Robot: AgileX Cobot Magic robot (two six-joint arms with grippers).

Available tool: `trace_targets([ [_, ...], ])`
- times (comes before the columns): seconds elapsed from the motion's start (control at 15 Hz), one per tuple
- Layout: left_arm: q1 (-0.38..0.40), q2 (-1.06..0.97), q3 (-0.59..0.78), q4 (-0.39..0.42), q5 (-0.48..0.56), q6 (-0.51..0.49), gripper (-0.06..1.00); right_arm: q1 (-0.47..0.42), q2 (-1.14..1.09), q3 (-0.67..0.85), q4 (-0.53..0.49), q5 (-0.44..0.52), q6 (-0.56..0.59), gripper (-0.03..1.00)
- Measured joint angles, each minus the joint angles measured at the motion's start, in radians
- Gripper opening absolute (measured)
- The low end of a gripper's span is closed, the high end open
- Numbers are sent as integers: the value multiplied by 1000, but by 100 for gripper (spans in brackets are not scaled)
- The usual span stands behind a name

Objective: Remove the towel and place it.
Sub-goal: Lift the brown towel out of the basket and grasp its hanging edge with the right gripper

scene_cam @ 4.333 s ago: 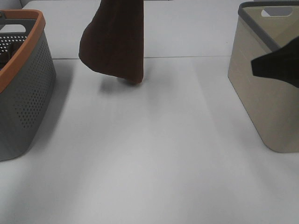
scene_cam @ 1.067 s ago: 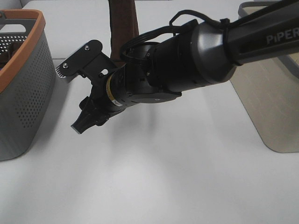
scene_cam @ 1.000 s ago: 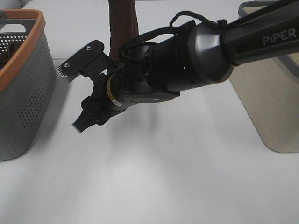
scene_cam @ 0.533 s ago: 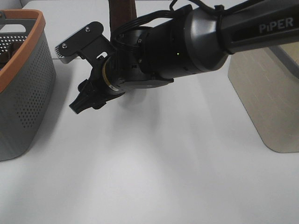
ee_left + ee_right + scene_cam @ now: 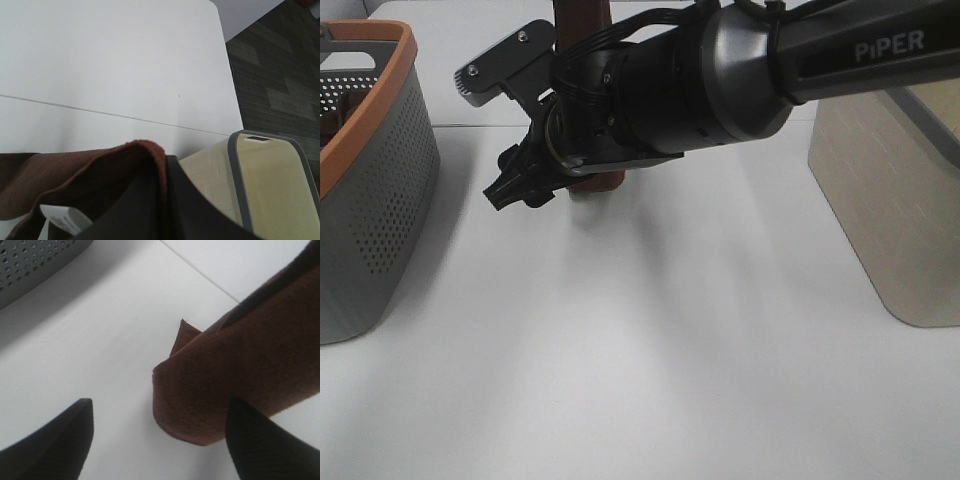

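Observation:
The dark brown towel (image 5: pixel 581 20) hangs in a narrow fold over the far middle of the table, its lower end (image 5: pixel 607 182) showing under my right arm. My left gripper (image 5: pixel 156 172) is above the exterior view's frame. The left wrist view shows it shut on the towel's (image 5: pixel 85 175) top edge, with a white tag (image 5: pixel 64 218) beside it. My right gripper (image 5: pixel 482 138) reaches across to the left of the towel and is open. In the right wrist view the towel's hanging end (image 5: pixel 235 385) lies near one of the spread fingers (image 5: pixel 262 442), and nothing is pinched.
A grey perforated basket with an orange rim (image 5: pixel 370 190) stands at the left edge. A beige basket with a grey rim (image 5: pixel 895 210) stands at the right. The white table (image 5: pixel 640 370) has a seam line along the back.
My right gripper has lowered and moved to the left, closer to the towel's lower end, and its jaws have spread wider. The left gripper's hold on the towel is unchanged.

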Motion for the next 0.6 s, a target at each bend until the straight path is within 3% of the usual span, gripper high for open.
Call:
trace_targets([
  [0.2,0,0,0,-5,0,0,1,-44,2,-1,-7,-14,77,73],
  [0.47,0,0,0,0,0,38,1,-76,3,-3,25,-84,96,73],
  [0.6,0,0,0,22,0,79,1,-63,3,-3,83,-39,93,73],
])
